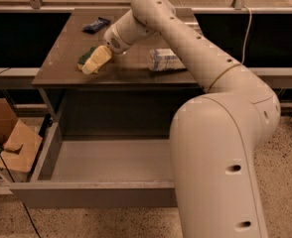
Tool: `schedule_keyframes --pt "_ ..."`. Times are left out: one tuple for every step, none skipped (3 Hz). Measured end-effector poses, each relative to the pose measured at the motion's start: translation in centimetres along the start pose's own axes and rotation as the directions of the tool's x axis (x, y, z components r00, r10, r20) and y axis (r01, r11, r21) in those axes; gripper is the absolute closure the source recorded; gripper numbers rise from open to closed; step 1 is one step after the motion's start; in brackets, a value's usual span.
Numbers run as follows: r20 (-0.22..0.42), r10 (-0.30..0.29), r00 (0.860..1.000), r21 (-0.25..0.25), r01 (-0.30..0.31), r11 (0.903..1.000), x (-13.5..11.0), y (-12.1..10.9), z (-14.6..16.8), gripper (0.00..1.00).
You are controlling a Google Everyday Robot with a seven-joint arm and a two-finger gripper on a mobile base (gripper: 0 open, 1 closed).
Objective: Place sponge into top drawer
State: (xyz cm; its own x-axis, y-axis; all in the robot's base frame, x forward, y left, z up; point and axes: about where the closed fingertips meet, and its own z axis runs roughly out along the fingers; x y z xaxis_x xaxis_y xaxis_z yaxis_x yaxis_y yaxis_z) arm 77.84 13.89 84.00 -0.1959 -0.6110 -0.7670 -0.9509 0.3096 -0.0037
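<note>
Gripper [91, 66] low over table [136, 74], seemingly touching sponge [84, 57]

sponge [85, 58] 1 | drawer [111, 161] 1 | bottle [165, 59] 1 | packet [96, 25] 1 | gripper [94, 63] 1 (at sponge)

Lab or office I'd say: speckled floor [291, 182], cardboard boxes [16, 144] lower left, loose cable [246, 29] upper right, robot hand [97, 59] over the surface [131, 67] upper left.

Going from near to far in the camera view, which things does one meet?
top drawer → sponge, with the gripper at its right side → dark blue packet. The lying bottle is about level with the sponge, so it is left out.
</note>
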Motion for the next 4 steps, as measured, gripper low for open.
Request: schedule_keyframes --pt "-0.007 0.002 1.000 -0.044 -0.002 0.9990 -0.7 0.6 2.2 0.27" --pt "-0.021 -0.007 1.000 -0.051 0.006 0.9987 -0.9 1.2 2.7 0.50" --pt "-0.015 -0.027 1.000 -0.022 0.026 0.9994 -1.5 1.9 0.6 0.73" --pt "0.019 -0.047 0.999 0.011 0.047 0.9988 -1.4 4.1 -3.4 0.96"
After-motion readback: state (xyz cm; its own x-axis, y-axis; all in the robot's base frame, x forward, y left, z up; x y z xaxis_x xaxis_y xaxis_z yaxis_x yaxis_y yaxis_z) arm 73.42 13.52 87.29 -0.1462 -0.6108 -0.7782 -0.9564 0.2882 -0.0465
